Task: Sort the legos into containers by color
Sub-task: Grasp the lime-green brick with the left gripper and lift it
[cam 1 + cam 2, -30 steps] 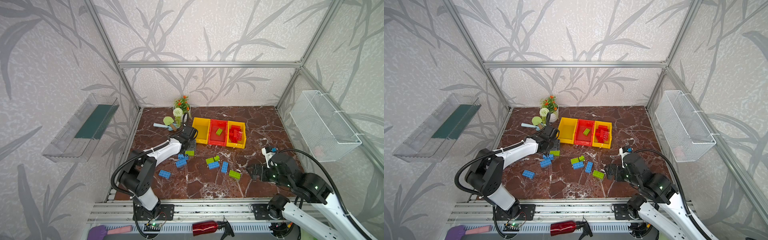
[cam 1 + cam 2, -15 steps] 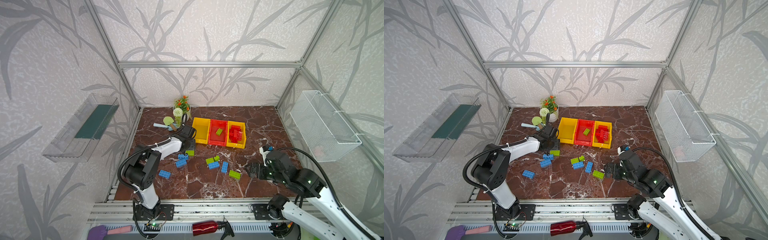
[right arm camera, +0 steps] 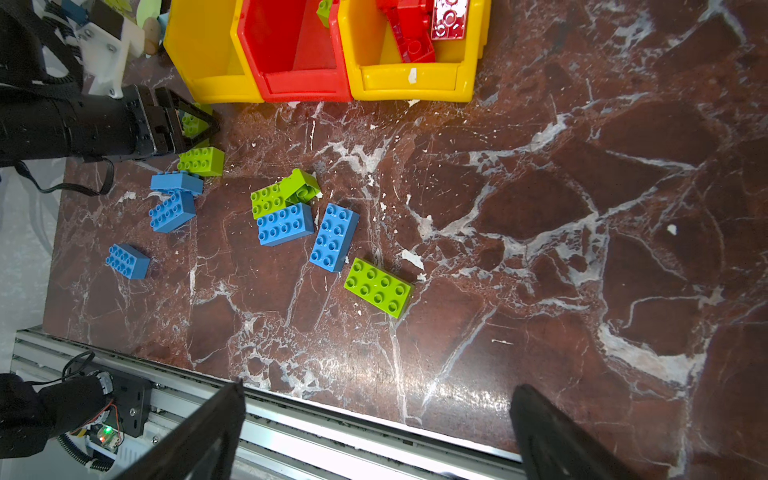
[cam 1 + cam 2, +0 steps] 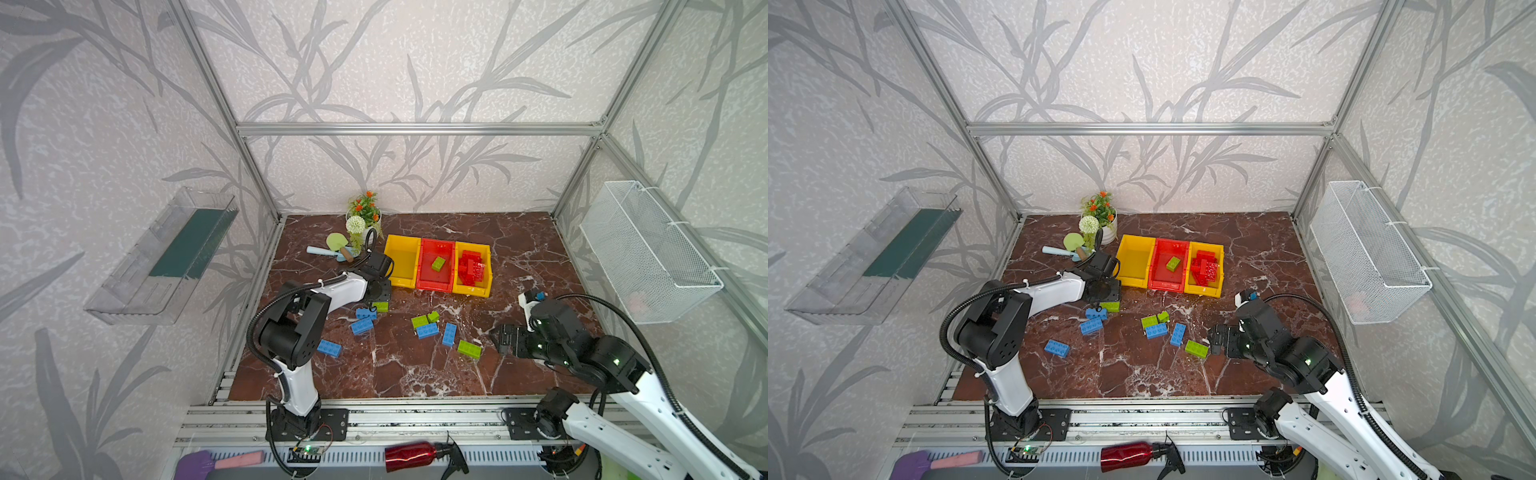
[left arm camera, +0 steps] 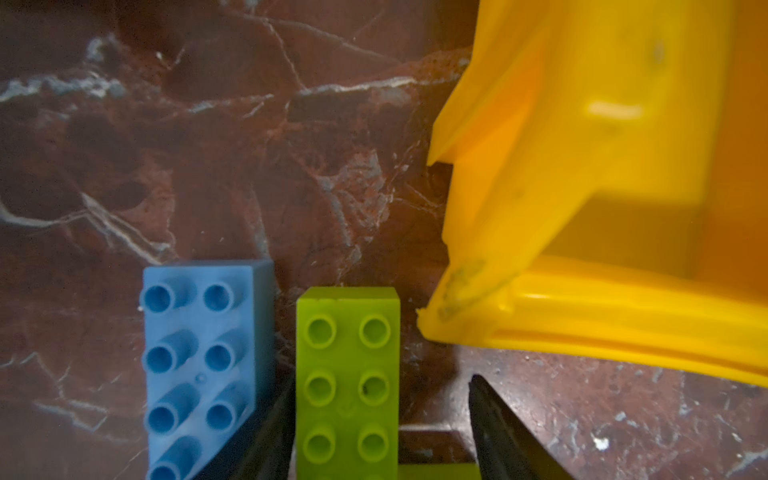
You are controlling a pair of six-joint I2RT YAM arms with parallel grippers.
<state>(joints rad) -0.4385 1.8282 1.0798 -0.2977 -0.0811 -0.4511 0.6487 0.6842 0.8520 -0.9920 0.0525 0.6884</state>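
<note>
The red-brown marble tabletop (image 4: 415, 374) carries a joined row of plastic bins (image 4: 434, 286), two yellow and one red, at the back. Both top views show red bricks (image 4: 471, 268) piled in the right-hand yellow bin. My right gripper (image 3: 378, 386) hovers spread wide, holding nothing. My left gripper (image 5: 382, 380) sits beside the other yellow bin. Both my wrist views show it part-open astride a lime green studded brick (image 5: 347, 374), one finger (image 5: 274, 419) touching, the other apart. From above, my wrist hides that brick.
</note>
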